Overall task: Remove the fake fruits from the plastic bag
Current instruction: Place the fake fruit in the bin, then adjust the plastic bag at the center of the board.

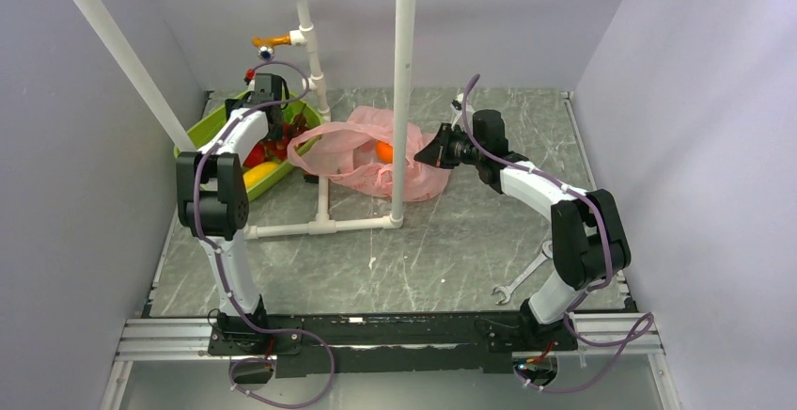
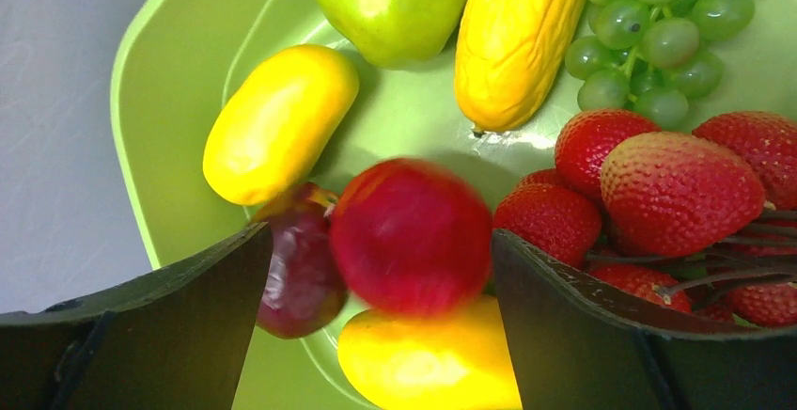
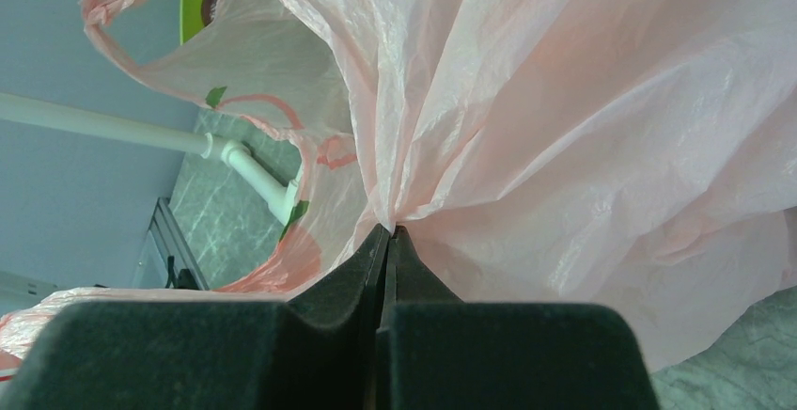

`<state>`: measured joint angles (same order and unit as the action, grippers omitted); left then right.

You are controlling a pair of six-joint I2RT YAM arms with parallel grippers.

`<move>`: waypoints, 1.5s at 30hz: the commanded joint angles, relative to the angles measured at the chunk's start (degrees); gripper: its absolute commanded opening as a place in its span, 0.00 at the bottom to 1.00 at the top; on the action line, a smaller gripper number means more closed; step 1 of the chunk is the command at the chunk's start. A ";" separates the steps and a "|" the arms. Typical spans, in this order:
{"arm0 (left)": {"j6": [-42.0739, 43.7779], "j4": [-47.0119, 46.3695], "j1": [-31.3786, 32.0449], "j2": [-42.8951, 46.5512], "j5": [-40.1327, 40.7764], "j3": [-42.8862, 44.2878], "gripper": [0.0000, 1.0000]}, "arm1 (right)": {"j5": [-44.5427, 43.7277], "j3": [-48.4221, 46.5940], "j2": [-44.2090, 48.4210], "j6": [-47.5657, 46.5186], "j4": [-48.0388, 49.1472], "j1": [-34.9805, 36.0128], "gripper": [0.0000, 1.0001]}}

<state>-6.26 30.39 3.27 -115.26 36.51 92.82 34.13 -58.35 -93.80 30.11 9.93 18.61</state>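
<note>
Claw on my right (image 3: 388,237) pinches a fold of the pink bag (image 3: 583,118), which lies mid-frame in the top view, an orange fruit (image 1: 383,151) inside. My left claw (image 2: 381,234) gapes wide over the green tray (image 2: 179,100), a blurred red fruit (image 2: 411,236) between its fingers (image 2: 141,335).

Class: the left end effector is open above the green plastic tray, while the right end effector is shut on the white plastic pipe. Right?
No. The right wrist view shows the right end effector shut on the crinkly pink plastic bag instead. The rest holds.
</note>
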 commanded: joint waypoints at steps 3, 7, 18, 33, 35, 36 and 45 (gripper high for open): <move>-2.89 3.01 -0.36 3.46 -5.09 3.05 0.92 | 0.59 -0.78 1.89 -0.83 1.17 -0.29 0.00; -4.61 4.53 -0.21 6.85 -9.83 2.63 0.92 | 0.53 -1.21 1.95 -0.91 0.62 -0.23 0.00; -9.85 -2.65 0.40 25.07 -55.45 -10.01 0.82 | 0.49 -6.28 1.01 -2.28 -3.90 -0.29 0.00; -17.85 -25.92 15.16 41.03 -59.46 -32.66 0.68 | 14.34 -18.83 -2.96 -0.25 -4.28 -0.15 0.00; -20.06 -29.47 15.71 39.39 -58.63 -33.96 0.64 | 14.22 -18.15 -2.61 -1.96 -5.45 -0.18 0.00; -20.69 -31.94 16.31 37.65 -57.90 -34.38 0.63 | 14.17 -17.46 -2.47 -2.28 -5.31 -0.17 0.00; -25.63 -43.18 18.21 28.06 -52.76 -34.06 0.47 | 14.83 -14.42 -1.86 -2.16 -5.62 -0.03 0.00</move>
<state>-28.69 -4.08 20.56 -84.86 -18.72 57.87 47.42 -73.89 -96.55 29.30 3.20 18.57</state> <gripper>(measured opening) 0.498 0.007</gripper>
